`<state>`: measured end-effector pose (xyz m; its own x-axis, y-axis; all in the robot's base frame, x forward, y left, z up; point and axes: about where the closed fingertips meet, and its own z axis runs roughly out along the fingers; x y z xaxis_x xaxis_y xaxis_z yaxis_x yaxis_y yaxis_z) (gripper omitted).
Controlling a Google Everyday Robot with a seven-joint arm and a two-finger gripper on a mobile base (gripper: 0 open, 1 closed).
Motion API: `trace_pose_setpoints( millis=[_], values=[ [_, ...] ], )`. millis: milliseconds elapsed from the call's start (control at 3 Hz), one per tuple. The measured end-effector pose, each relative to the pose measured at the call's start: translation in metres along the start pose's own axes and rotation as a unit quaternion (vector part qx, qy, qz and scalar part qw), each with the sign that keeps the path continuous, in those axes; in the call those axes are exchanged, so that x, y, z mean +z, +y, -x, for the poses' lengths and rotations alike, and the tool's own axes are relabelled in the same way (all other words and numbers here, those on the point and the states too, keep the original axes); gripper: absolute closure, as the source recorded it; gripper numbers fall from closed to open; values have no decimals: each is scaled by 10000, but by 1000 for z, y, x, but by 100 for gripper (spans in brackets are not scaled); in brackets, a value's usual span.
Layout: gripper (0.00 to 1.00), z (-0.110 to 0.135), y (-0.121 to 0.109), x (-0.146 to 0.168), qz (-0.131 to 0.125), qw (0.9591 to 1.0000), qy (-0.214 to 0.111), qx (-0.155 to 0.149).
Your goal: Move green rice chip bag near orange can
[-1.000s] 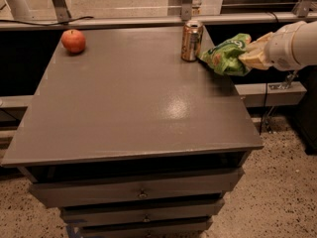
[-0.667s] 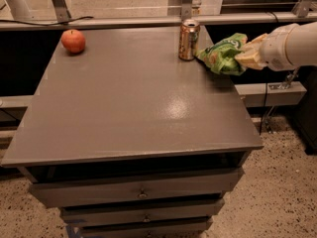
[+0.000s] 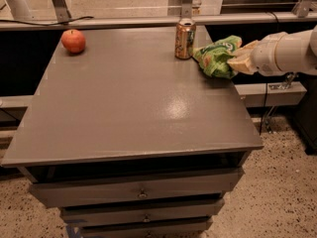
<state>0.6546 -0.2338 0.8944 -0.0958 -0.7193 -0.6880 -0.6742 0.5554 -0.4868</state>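
Note:
The green rice chip bag (image 3: 216, 58) is a crinkly light-green pouch at the table's far right edge. Its left end is right next to the orange can (image 3: 185, 38), which stands upright at the back of the table. My gripper (image 3: 238, 59) reaches in from the right on a white arm and is shut on the bag's right end. The bag rests on or just above the tabletop.
A red-orange apple (image 3: 73, 40) sits at the back left of the grey table (image 3: 129, 113). Drawers are below the front edge. A rail and metal posts run behind the table. The speckled floor drops away to the right.
My gripper has carried the bag a little to the left, closer to the can. The can has also shifted slightly left. The apple has not moved.

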Motion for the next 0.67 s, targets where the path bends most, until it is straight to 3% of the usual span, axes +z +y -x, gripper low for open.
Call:
trace_pose_setpoints(
  millis=[667],
  values=[
    [100, 6, 23, 34, 256, 9994, -188, 106]
  ],
)
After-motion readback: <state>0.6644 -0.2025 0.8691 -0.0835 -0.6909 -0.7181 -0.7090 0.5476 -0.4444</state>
